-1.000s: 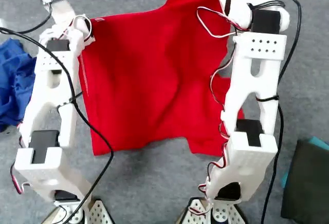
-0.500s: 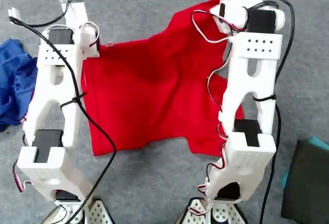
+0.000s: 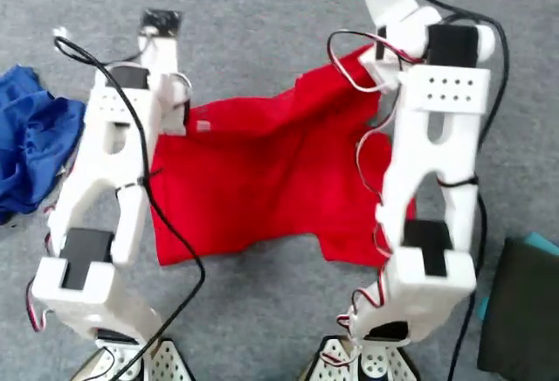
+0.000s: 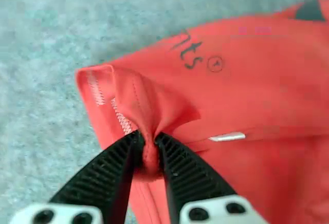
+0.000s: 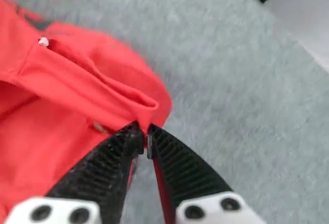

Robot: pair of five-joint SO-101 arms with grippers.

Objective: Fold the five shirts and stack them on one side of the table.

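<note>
Grey counter [image 3: 262,311], red shirt [image 3: 262,180] spread mid-counter between the arms; left tool [image 4: 148,149] and right tool [image 5: 144,139] each pinch a far corner. Thin bites, so one tug could slip a corner free and skew the fold.

Looking down on a red shirt [image 3: 262,180] rumpled across the grey table [image 3: 262,311], far edge bunched up between the left arm [image 3: 122,110] and right arm [image 3: 445,93], one at each far corner. Also spotting a crumpled blue shirt [image 3: 35,136] beside the left arm, plus a dark cloth [image 3: 524,311] over at the right edge.
</note>
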